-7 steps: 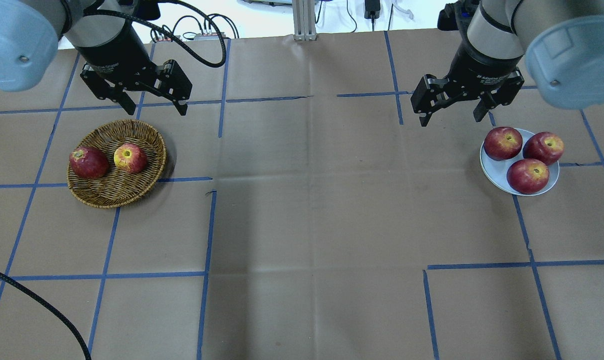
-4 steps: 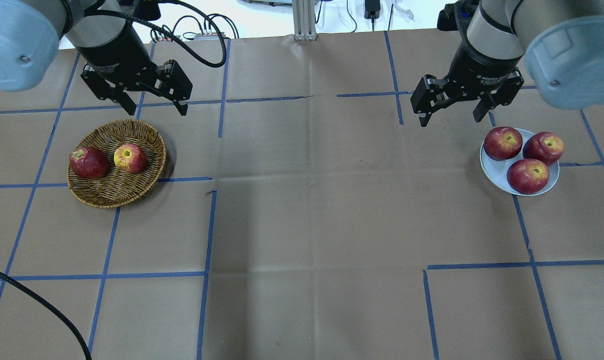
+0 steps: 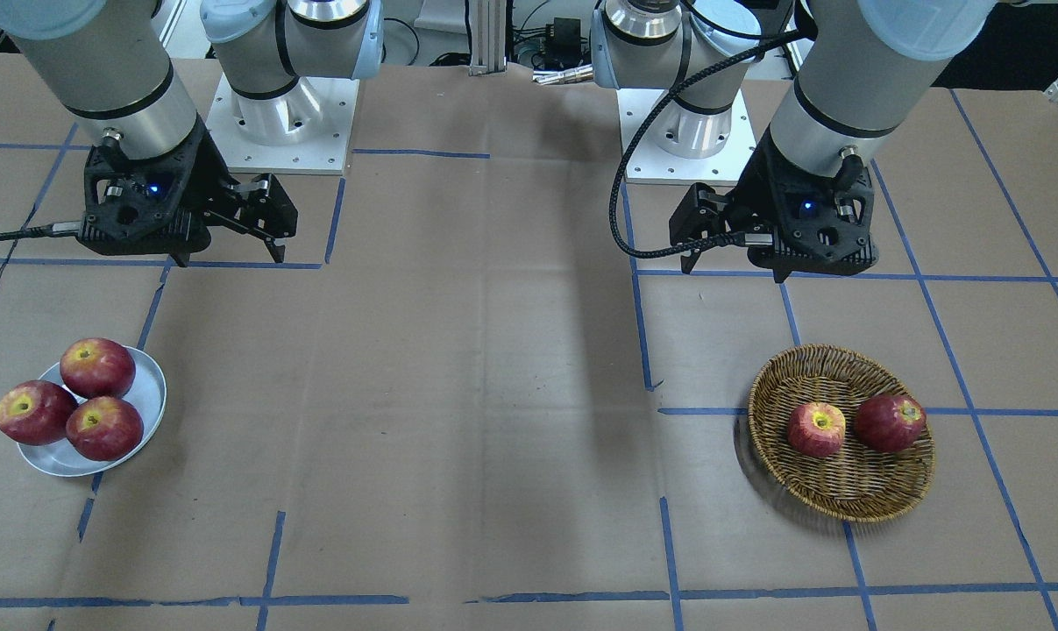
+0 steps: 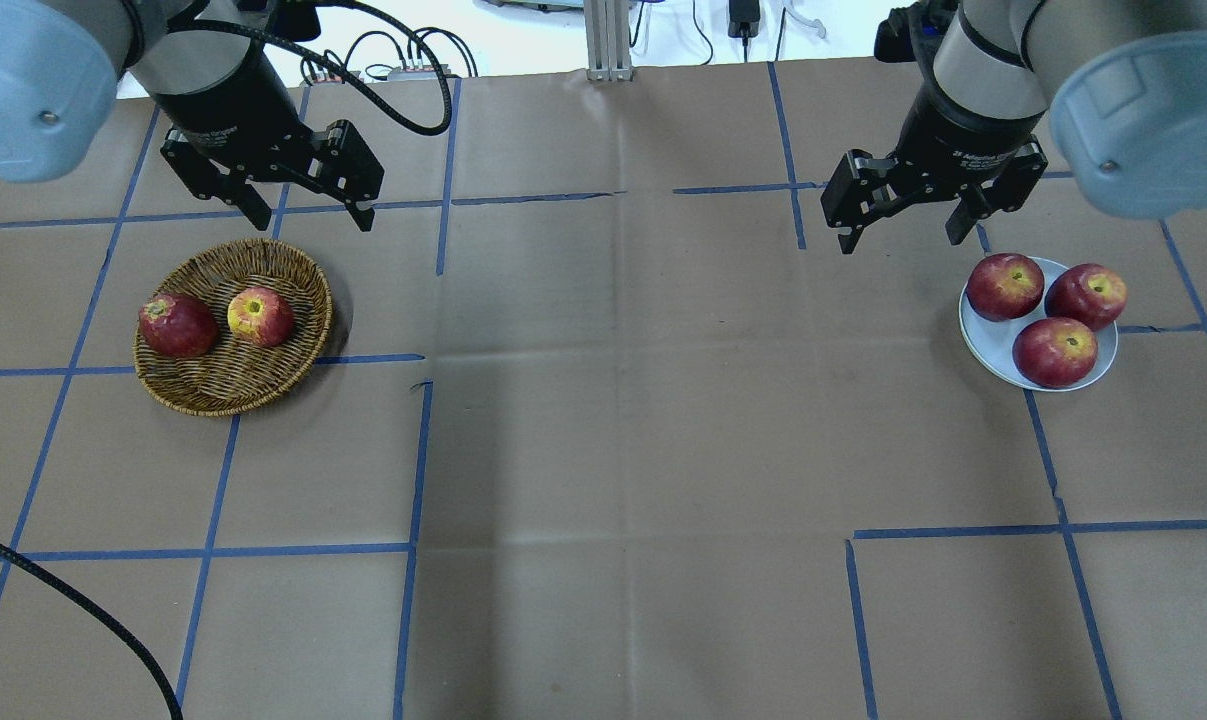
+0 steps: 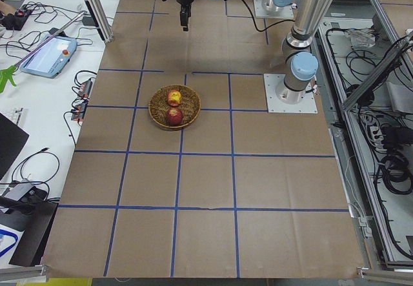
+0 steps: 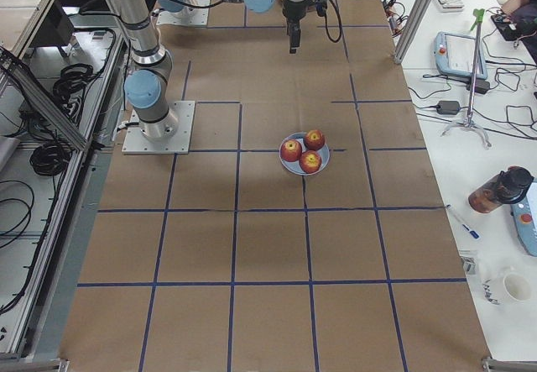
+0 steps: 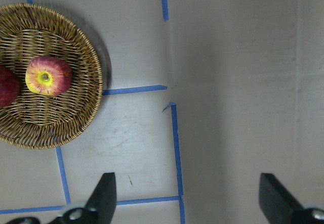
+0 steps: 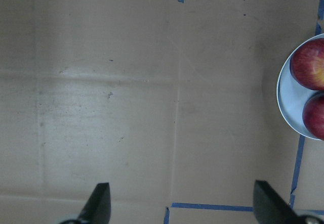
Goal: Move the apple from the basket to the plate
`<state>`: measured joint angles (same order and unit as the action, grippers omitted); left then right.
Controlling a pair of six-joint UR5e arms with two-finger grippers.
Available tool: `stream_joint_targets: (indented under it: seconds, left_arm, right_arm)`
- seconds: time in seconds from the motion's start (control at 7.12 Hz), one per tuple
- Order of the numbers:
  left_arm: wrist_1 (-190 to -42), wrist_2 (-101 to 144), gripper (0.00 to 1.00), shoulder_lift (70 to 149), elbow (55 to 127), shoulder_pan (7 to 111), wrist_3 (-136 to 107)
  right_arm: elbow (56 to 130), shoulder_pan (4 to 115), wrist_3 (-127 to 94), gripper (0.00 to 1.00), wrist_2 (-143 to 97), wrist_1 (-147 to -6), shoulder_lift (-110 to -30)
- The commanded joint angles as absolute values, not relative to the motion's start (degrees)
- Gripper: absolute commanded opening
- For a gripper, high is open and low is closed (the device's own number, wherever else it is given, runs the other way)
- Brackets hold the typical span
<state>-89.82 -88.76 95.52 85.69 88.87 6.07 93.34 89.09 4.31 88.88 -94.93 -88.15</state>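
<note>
You see a table (image 4: 603,400) covered with creased brown paper, which blue tape lines (image 4: 413,450) divide into squares. White benches (image 5: 39,99) with cables stand at its ends. The round woven basket (image 4: 213,390) holds the apple (image 4: 260,316), pale red with a yellow hollow, just beside a darker apple (image 4: 176,325). The smooth white plate (image 4: 978,335), well apart, carries three dark red apples (image 4: 1054,351). The left gripper (image 4: 313,222) and the right gripper (image 4: 899,240) hang with jaws spread wide, holding nothing.
</note>
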Motion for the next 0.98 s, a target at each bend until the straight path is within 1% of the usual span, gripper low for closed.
stream_joint_targets:
  seconds: [0.0,0.7,0.84]
  left_arm:
    - [-89.8,-88.8,0.99,95.4,85.7,88.9,6.2]
    - [-90.1,-88.9,0.99,95.6,86.0,88.8,6.2]
    - [-89.4,-88.8,0.99,95.7,87.1,88.2,6.1]
  right_arm:
    - [93.3,89.1,4.3,1.00,88.9,-94.9,-88.2]
    - [93.3,89.1,4.3,1.00,88.8,-94.9,-88.2]
    - [93.3,89.1,4.3,1.00,88.9,-94.9,-88.2]
